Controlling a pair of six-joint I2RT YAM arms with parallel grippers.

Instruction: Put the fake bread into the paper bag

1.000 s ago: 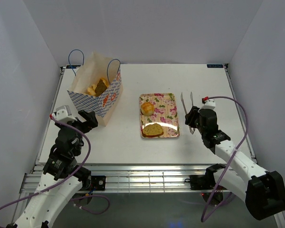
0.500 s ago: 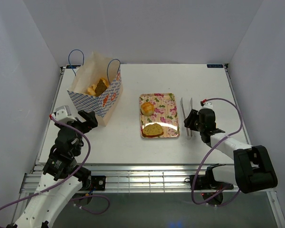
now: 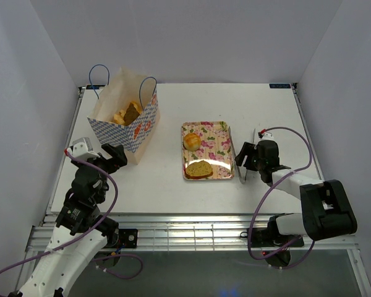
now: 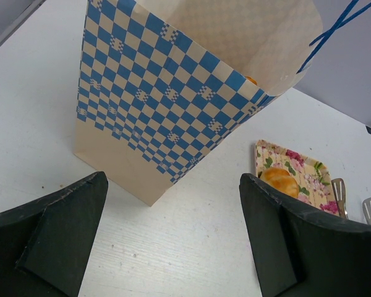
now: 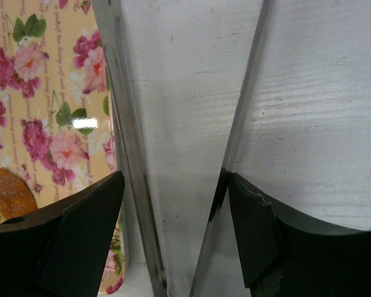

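The paper bag (image 3: 127,124) stands upright at the back left, with several fake bread pieces (image 3: 128,113) inside. A round bun (image 3: 192,141) and a flat slice (image 3: 200,169) lie on the floral tray (image 3: 217,133). My right gripper (image 3: 244,158) sits low at the tray's right edge, opening around metal tongs (image 5: 127,154). The tongs' arms are spread between its fingers (image 5: 176,210), and the left arm lies over the tray rim (image 5: 43,105) near the slice (image 5: 9,192). My left gripper (image 4: 173,241) hangs open and empty in front of the bag (image 4: 173,105).
The left wrist view shows the bun (image 4: 280,181) on the tray (image 4: 300,164) and the tongs' tips (image 4: 339,189) beyond. Blue cord handles (image 3: 99,77) rise from the bag. White walls enclose the table on three sides.
My right gripper has come down at the tray's right edge, swinging the tongs round. Its jaws have widened and the tongs' arms have spread. The left arm has not moved.
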